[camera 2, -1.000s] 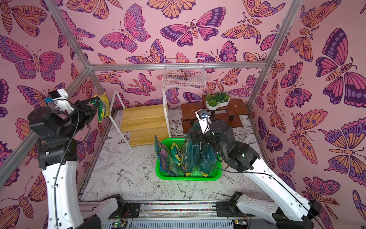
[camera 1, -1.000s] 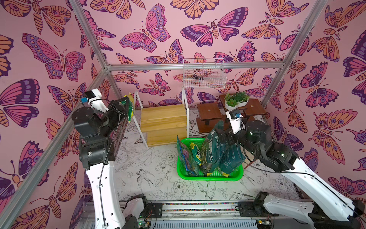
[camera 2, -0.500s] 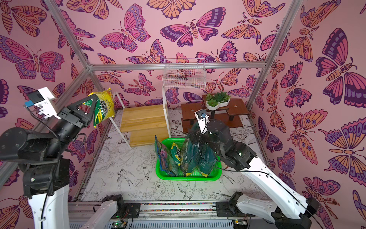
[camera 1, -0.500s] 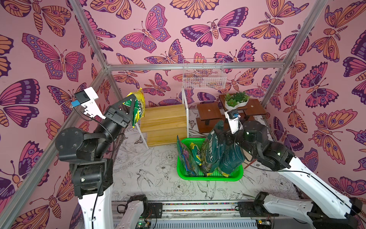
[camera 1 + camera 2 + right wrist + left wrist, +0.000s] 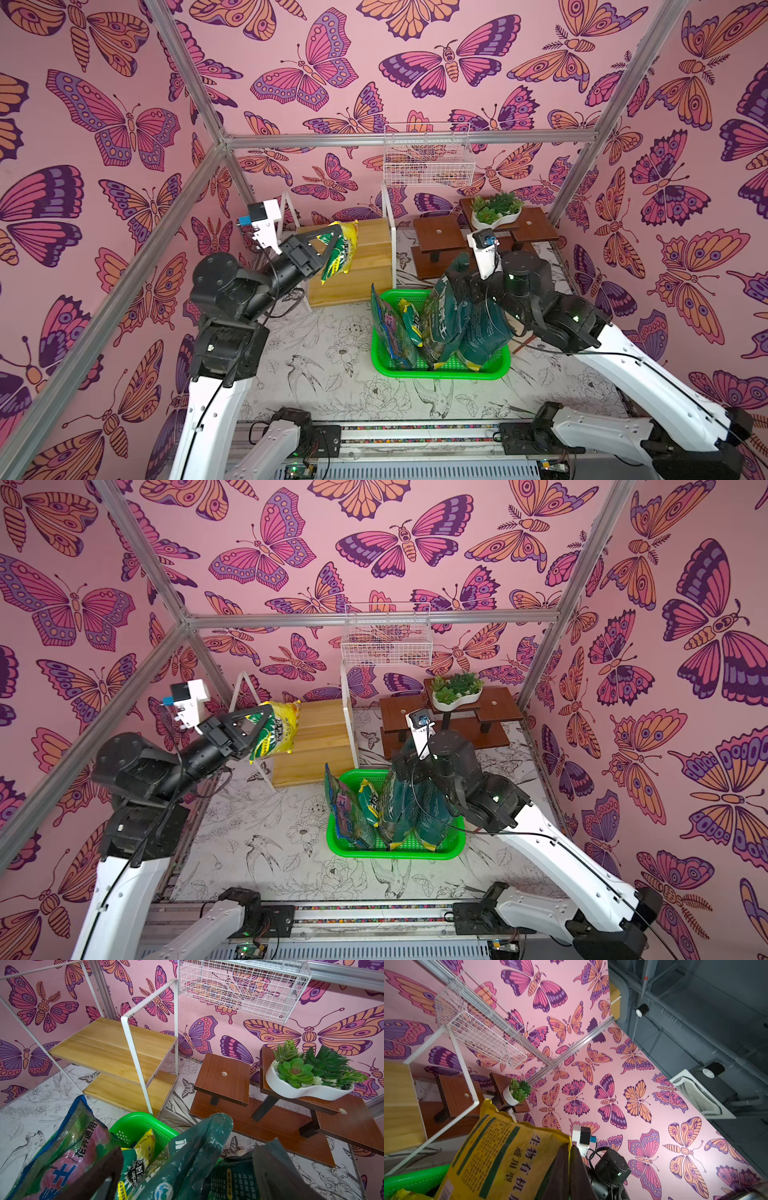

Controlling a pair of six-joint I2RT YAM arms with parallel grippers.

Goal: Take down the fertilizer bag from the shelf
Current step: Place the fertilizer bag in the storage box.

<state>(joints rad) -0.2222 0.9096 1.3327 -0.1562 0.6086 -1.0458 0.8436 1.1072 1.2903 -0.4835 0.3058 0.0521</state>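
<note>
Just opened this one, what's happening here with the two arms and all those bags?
The left gripper is shut on a yellow fertilizer bag and holds it in the air, off the shelf, whose two wooden boards are bare. The right gripper hangs open over the dark green bags standing in the green basket. The yellow bag is not yet set down.

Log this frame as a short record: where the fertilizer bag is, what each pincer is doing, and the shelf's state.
fertilizer bag: yellow, in the air, off the boards
left pincer: shut on the bag's edge
right pincer: open, over the bags standing in the green basket
shelf: both boards bare
task: bag off the shelf, not yet set down
</note>
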